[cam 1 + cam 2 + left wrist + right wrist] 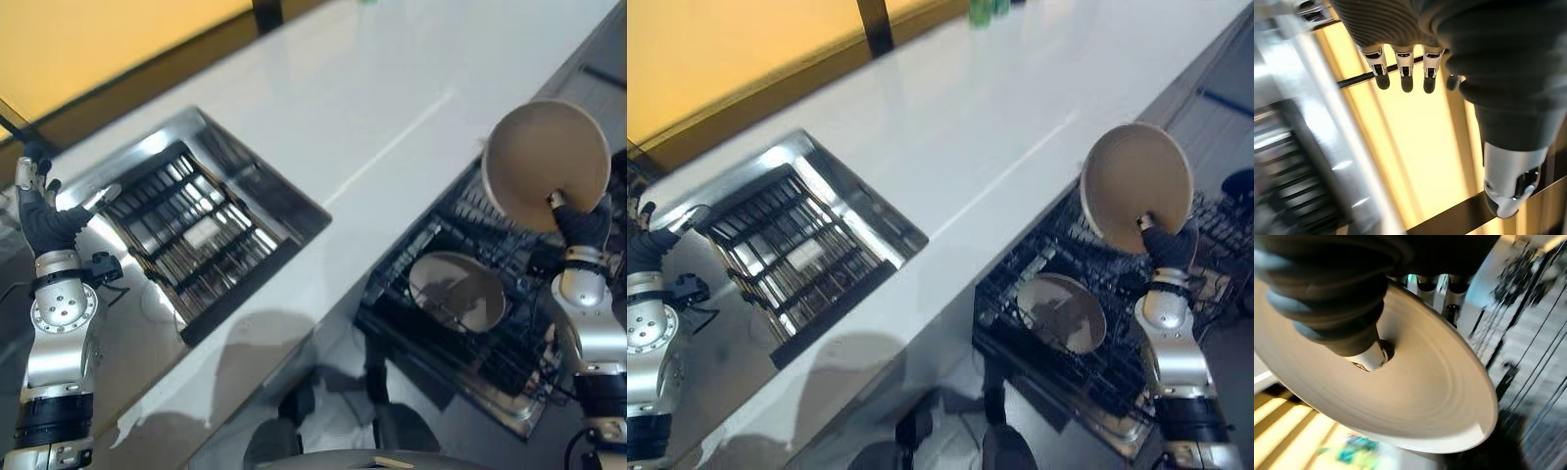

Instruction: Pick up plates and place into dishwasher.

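Observation:
My right hand [580, 220] holds a beige plate [544, 162] upright by its lower edge, thumb on the front and fingers behind it, above the pulled-out dishwasher rack [470, 328]. In the right wrist view the plate [1415, 396] fills the frame with the thumb [1369, 355] pressed on it. A second plate [458, 289] lies tilted in the rack below. My left hand [39, 206] is raised at the far left beside the sink [201, 220], its fingers [1403, 73] straight and holding nothing.
A white countertop [392, 98] runs between the sink and the dishwasher. The steel sink holds a dark wire drying rack [191, 230]. A yellow wall [88, 39] lies beyond the counter, with green bottles [985, 10] at its far edge.

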